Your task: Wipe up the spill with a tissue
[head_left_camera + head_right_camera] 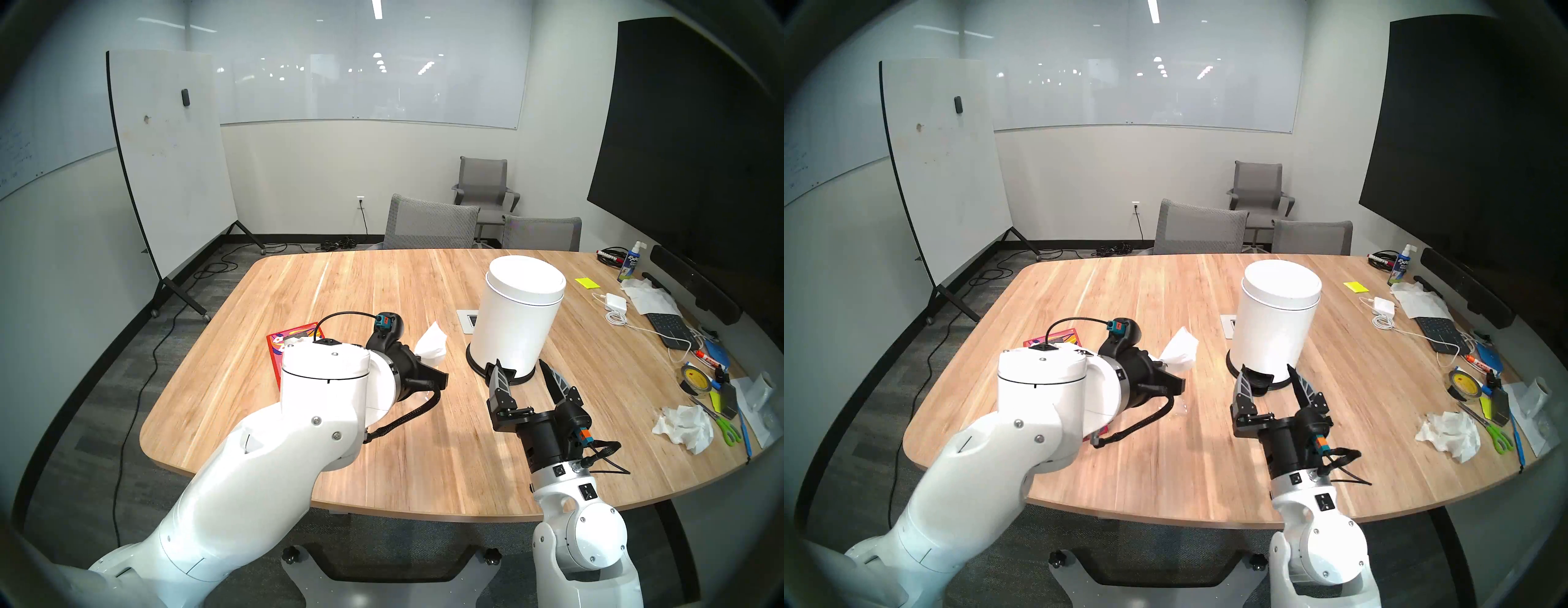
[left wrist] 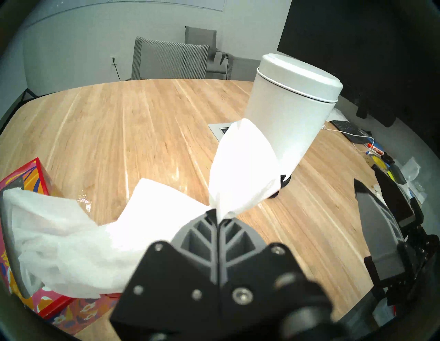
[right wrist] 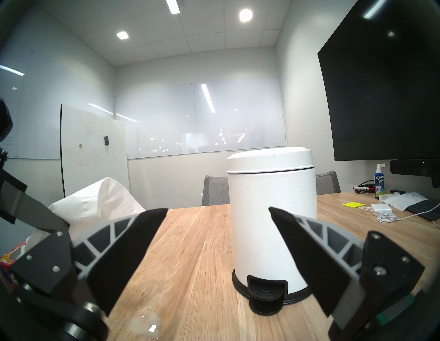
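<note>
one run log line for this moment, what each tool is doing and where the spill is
left tool: shut on tissue, above table | right tool: open, empty, facing bin | spill: unwiped

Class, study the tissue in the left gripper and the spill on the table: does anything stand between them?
Nothing visible does. The tissue, pinched in the left gripper, is above the table; the spill lies on the wood beneath, apart from the white bin.

You can read "EXPO" on the blue label of the spray bottle (image 3: 379, 183), which stands at the far right of the table (image 3: 202, 250), beyond and right of the white pedal bin (image 3: 271, 214). The smaller words under the brand are too blurred to read.
</note>
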